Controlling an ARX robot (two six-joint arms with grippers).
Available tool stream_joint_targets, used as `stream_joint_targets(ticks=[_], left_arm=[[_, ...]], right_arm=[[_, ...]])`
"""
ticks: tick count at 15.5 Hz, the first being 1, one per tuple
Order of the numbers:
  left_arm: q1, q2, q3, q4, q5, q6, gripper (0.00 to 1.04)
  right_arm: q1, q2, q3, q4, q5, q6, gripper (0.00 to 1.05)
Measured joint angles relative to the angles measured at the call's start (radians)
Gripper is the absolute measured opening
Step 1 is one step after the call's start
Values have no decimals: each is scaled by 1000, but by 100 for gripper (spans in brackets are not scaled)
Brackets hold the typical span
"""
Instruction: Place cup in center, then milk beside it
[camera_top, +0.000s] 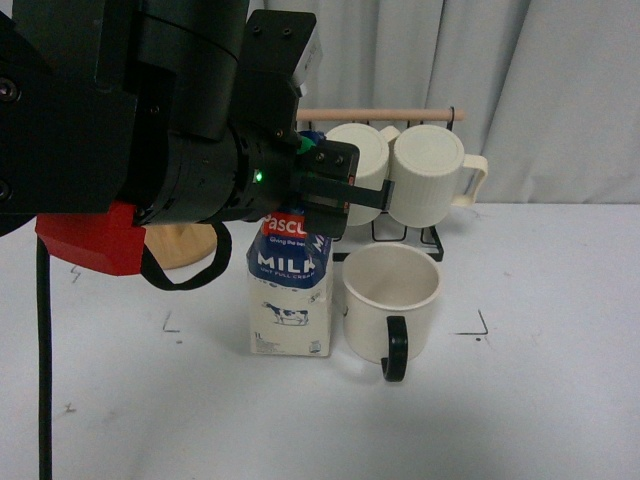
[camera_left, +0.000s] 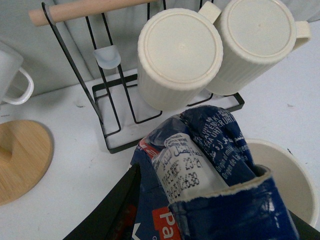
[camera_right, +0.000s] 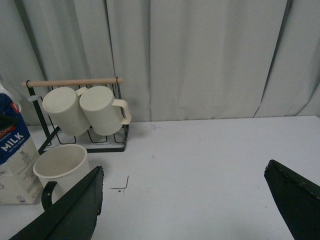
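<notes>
The milk, a blue and cream carton, stands upright on the white table inside the center, the patch bounded by small black corner marks. My left gripper is shut on its folded top. In the left wrist view that gripper has its dark fingers on both sides of the milk. The cup, cream with a black handle facing the front, stands just right of the carton, close to it. My right gripper hangs open over bare table, right of the cup.
Behind the carton, a black wire rack with a wooden bar holds two ribbed cream mugs. A round wooden board lies at the back left, with a small white mug near it. Grey curtains close off the back.
</notes>
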Motion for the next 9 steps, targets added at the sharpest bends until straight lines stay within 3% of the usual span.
stream_joint_targets(ticks=[2,7,8,9], left_arm=[[-5,5,0,0,0,10,54],[-24,6,-4,-6,25,11,95],[-25,4,-5,-13,28,6,100],[-24,-4,-6,-20,28,-2,97]], right_arm=[[0,0,0,0,0,0,98],[0,0,0,0,0,0,98],[0,0,0,0,0,0,98],[0,0,0,0,0,0,98]])
